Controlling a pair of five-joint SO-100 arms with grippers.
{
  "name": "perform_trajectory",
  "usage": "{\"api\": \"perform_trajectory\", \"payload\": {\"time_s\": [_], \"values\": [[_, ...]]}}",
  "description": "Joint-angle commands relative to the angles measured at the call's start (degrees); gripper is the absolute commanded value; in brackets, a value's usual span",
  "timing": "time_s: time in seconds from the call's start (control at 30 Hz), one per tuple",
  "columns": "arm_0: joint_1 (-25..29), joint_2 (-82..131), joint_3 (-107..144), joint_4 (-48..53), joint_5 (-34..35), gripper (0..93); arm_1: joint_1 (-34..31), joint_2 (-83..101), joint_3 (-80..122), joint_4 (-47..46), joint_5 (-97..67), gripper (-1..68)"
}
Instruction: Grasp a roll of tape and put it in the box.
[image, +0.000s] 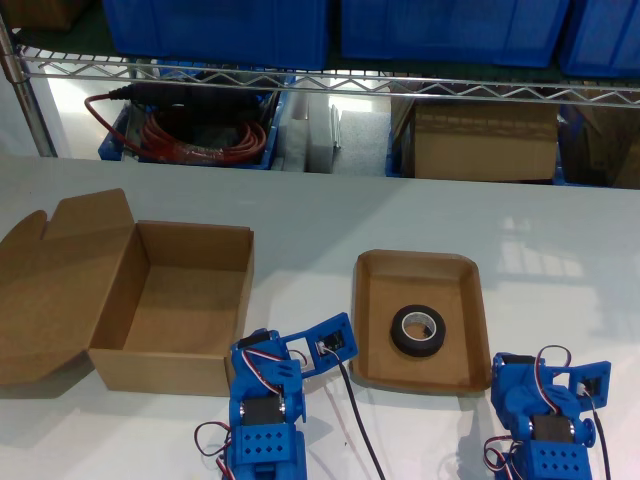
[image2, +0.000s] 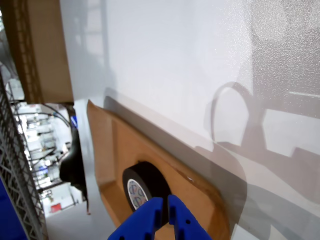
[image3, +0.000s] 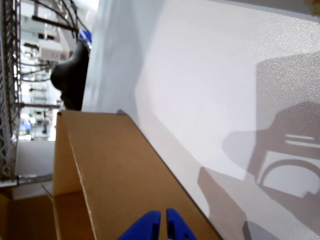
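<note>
The roll of tape (image: 418, 331), a black ring with a pale core, lies flat in a shallow cardboard tray (image: 377, 330). The box (image: 165, 370) stands open at the exterior view's left, its lid flap (image: 60, 280) spread outward. My first arm (image: 550, 405) rests folded by the tray's near corner at the exterior view's right. My first gripper (image2: 165, 206) is shut and empty, aimed at the roll of tape (image2: 140, 187) from outside the tray (image2: 117, 145). My second arm (image: 268, 395) sits against the box's near corner. My second gripper (image3: 163, 218) is shut and empty beside the box wall (image3: 115, 170).
Behind the table stands a wire rack (image: 320, 80) with blue bins (image: 220, 30) on top. Beneath it are a bin of red cables (image: 190, 140) and a cardboard carton (image: 482, 140). Black cables (image: 355, 420) trail from the arms at the table's front edge.
</note>
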Motion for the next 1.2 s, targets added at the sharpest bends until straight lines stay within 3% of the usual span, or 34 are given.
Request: {"api": "perform_trajectory", "payload": {"time_s": [0.0,1.03,1.17], "values": [[6.42,1.14,1.93,0.00,-0.35,0.0,-0.18,0.35,0.79,-0.26,0.18,0.3],[6.94,1.14,1.93,-0.44,-0.88,0.3,-0.18,0.35,0.79,-0.26,0.18,0.3],[13.18,0.26,-0.44,-9.93,0.79,18.0,-0.18,0.35,0.79,-0.26,0.18,0.3]]}}
